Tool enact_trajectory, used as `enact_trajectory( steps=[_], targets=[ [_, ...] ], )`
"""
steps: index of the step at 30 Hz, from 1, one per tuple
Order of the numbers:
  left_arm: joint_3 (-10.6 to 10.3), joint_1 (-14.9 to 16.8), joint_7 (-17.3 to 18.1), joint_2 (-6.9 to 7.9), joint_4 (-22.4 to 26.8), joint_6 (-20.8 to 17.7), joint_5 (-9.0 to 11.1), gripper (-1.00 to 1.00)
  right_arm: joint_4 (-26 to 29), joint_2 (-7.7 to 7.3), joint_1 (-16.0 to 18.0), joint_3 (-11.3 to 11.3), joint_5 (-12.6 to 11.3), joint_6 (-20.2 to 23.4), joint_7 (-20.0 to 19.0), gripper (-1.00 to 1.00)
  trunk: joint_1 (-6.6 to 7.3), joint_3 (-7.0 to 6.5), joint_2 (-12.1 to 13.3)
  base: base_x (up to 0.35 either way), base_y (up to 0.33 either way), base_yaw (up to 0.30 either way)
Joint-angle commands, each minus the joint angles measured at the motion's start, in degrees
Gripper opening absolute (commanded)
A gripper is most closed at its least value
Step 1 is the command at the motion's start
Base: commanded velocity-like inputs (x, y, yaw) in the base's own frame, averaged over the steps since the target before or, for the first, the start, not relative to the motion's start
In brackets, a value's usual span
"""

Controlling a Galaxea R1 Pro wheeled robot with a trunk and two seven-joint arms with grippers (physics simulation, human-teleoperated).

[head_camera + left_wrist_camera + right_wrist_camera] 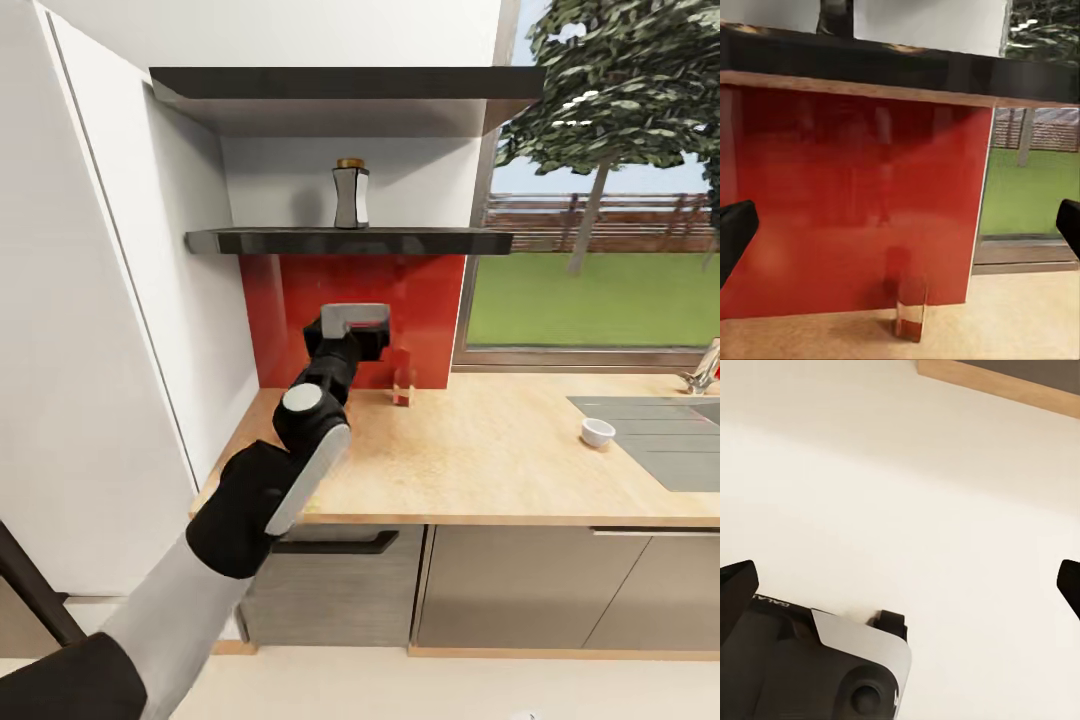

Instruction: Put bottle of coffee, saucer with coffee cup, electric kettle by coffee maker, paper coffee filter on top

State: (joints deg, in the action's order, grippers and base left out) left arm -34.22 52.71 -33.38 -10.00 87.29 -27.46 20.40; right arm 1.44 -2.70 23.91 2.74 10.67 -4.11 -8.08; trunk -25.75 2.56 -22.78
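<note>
Your left arm fills the lower part of the head view, reaching up and forward over the wooden table (520, 450) toward the red backsplash (300, 310). At its end, the left hand (352, 318) points at that wall; in the left wrist view its two dark fingertips (735, 232) sit far apart at the edges of the frame, so this hand is open and holds nothing.

Above the left hand, the bottle of coffee (350, 192) stands upright on the dark kitchen shelf (430, 241), with a brown cap and a silvery body. It is well above the hand and not touched. Just beside the hand, lower and against the backsplash, a small clear glass (402, 380) stands on the table. Far off to the right side, a small white cup (598, 431) sits at the edge of the sink (660, 440).

Your right hand (900, 585) hangs low over the pale floor (945, 495), its fingertips spread wide and empty.

Judging from this, the task is at its start. The bottle is not yet off the shelf, and no coffee maker, filter, saucer or kettle can be seen placed together on the table. Every placement appears to remain.
</note>
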Motion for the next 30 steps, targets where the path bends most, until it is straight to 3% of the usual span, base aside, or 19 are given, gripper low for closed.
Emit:
enact_trajectory(
  steps=[1,3,7,10,17,18,21,26,30],
  targets=[
    [-0.12,5.24,-3.32,0.0,-0.8,-1.8,3.19,1.0,-0.04,-0.02,0.07,0.24,0.22,-0.2,-0.1,1.0,-0.03,0.15,-0.14,0.0,0.0,0.0],
    [-0.14,10.79,-5.29,0.0,-2.48,-3.04,5.99,1.0,-0.04,-0.02,0.05,0.24,0.21,-0.2,-0.1,1.0,-0.03,0.15,-0.14,0.0,0.0,0.0],
    [-0.09,18.16,-6.63,0.0,-6.39,-3.69,9.27,1.0,-0.04,-0.02,0.02,0.24,0.23,-0.2,-0.1,1.0,-0.03,0.15,-0.14,0.0,0.0,0.0],
    [-0.05,26.39,-7.62,0.0,-14.4,-3.87,12.77,1.0,-0.04,-0.02,-0.06,0.24,0.21,-0.23,-0.1,1.0,-0.03,0.15,-0.14,0.0,0.0,0.0],
    [-0.02,44.29,-7.67,0.0,-37.67,-3.28,23.87,1.0,-0.04,-0.02,-0.09,0.24,0.19,-0.26,-0.1,1.0,-0.03,0.15,-0.14,0.0,0.0,0.0],
    [-0.05,49.95,-7.43,0.0,-46.38,-3.03,25.87,1.0,-0.04,-0.02,-0.09,0.24,0.21,-0.23,-0.1,1.0,-0.03,0.15,-0.14,0.0,0.0,0.0],
    [-0.18,55.73,-7.17,0.0,-55.52,-3.14,26.01,1.0,-0.04,-0.08,-0.48,0.24,0.23,-0.12,-0.35,1.0,-0.03,0.15,-0.14,0.0,0.0,0.0],
    [-0.38,55.97,-6.5,0.0,-57.58,-4.21,25.68,1.0,0.04,0.92,-0.85,0.04,-0.24,-0.03,-0.55,1.0,-0.03,0.15,-0.14,0.0,0.0,0.0],
    [-3.23,55.64,-6.31,0.0,-57.08,-6.02,24.19,1.0,0.02,1.63,-0.88,0.11,-0.14,-0.04,-0.68,1.0,-0.03,0.15,-0.14,0.0,0.0,0.0]
  ],
)
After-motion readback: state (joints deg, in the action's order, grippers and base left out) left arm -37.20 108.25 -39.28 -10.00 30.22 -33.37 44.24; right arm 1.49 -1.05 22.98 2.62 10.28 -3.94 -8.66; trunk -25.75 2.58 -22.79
